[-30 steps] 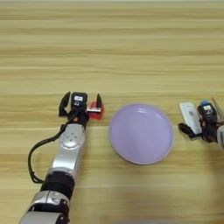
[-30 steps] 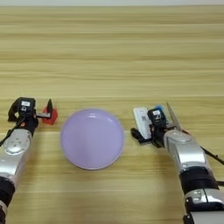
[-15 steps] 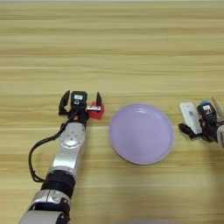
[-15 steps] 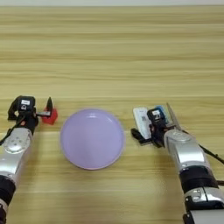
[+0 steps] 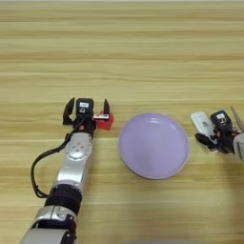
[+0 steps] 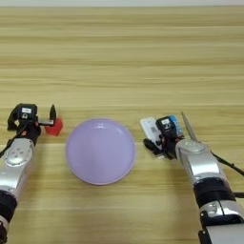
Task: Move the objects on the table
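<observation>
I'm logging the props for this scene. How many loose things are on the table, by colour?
Red: 1, the small cube
White: 1, the slim bar
Lavender: 1, the round plate
Blue: 1, the item behind the right claw
Grey: 1, the pointed blade
Total: 5

Desk [image 5: 122, 47]: light-brown wood, horizontal grain; lavender plate [image 5: 153, 145] round, lying flat near centre; small red cube [image 5: 105, 121] just left of the plate, apart from its rim; left claw [image 5: 87, 106] spread wide, its right finger at the cube; white bar [image 5: 203, 126] right of the plate, with the right claw [image 5: 220, 132] at it near the picture's edge.
</observation>
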Robot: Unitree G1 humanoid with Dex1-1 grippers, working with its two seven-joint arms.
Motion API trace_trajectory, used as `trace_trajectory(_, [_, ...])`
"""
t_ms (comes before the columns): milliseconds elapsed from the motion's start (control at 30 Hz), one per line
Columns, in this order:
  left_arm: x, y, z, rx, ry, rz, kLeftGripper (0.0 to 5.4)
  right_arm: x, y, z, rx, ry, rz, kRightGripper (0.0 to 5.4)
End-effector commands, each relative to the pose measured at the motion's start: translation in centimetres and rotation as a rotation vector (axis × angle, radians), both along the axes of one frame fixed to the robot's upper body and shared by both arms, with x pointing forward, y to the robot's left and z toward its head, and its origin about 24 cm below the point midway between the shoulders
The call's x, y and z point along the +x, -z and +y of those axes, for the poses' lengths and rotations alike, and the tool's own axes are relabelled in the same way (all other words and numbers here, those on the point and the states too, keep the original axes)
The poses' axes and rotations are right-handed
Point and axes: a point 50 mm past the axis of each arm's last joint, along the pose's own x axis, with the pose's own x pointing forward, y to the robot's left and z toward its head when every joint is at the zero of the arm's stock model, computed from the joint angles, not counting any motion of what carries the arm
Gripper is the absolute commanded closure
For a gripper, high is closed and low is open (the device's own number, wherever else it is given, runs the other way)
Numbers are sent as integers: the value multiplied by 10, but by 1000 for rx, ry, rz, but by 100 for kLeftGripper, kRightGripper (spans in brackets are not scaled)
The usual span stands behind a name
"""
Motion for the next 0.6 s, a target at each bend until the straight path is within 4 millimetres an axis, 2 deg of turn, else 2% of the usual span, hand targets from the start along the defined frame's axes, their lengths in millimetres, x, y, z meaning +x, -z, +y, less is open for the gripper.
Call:
trace_trajectory(33, [2,-1,0,-9,-5,-6,0,-9,12,-6,-34,14,68,235])
trace_trajectory(100, [2,-1,0,-10,-5,-7,0,-9,12,-5,-34,14,67,249])
trace_trajectory(600, [1,-1,0,-11,-5,-7,0,-9,10,-7,-26,27,44,249])
